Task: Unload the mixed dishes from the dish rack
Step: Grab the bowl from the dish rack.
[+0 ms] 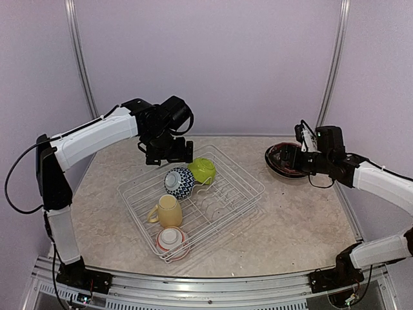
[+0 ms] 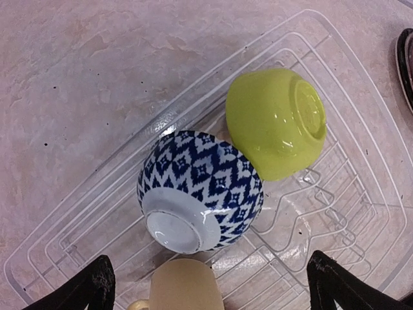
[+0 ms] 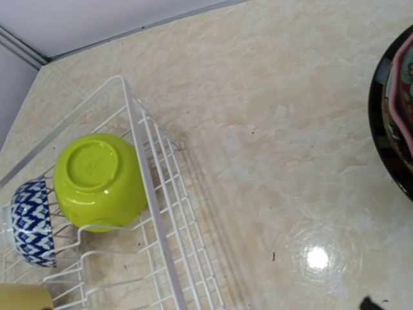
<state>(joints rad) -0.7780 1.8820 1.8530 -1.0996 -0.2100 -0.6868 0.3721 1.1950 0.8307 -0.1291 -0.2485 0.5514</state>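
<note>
left fingers (image 2: 90,290) are held wide and empty above the tilted blue-patterned bowl (image 2: 200,190), lodged far-left in the dish rack (image 2: 84,213) against the lime green bowl (image 2: 276,123). an off-centre pinch could roll it away. right fingers (image 1: 303,154), likewise wide, are held by the plates (image 1: 282,163).

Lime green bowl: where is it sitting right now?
In the top external view, the lime green bowl lies base up at the far end of the dish rack, just right of the blue-patterned bowl.
</note>
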